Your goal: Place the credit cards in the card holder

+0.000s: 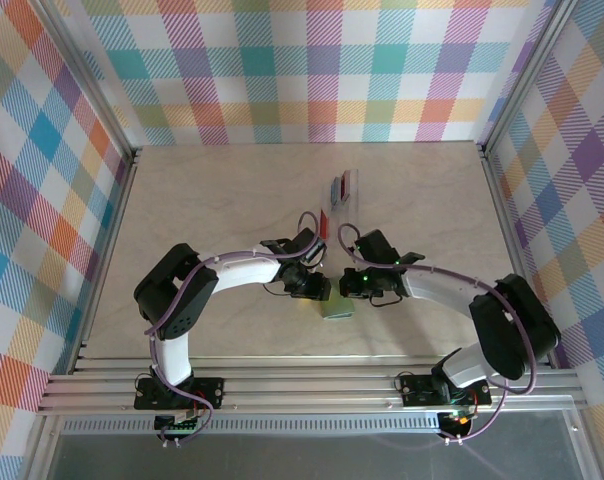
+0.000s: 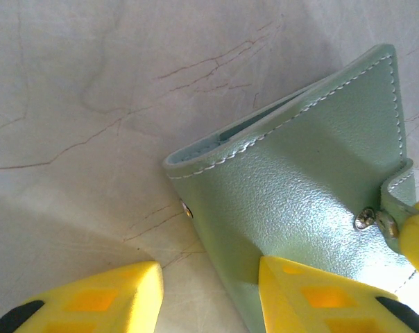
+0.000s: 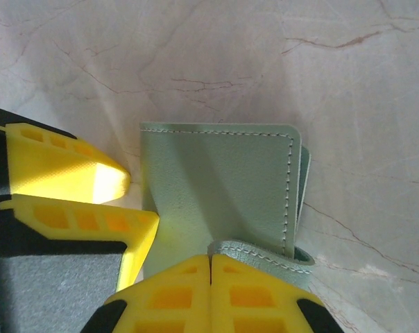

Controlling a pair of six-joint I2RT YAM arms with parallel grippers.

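Observation:
The sage-green card holder (image 1: 337,306) lies on the table between both grippers. My right gripper (image 3: 211,257) is shut on its clasp tab (image 3: 265,254), which is lifted off the holder's cover (image 3: 216,180). My left gripper (image 2: 209,267) stands open at the holder's (image 2: 300,180) near corner. Its right finger (image 2: 313,295) rests against the cover, and its left finger (image 2: 105,298) is apart from it over bare table. A red credit card (image 1: 323,222) lies on the table beyond the grippers. More cards stand in a clear rack (image 1: 343,186).
Plaid walls on metal frame posts close in the table on the left, back and right. Both arms (image 1: 232,272) (image 1: 452,290) curve in from the near rail (image 1: 302,385) and meet at the middle. Bare marbled tabletop (image 1: 202,190) stretches around them.

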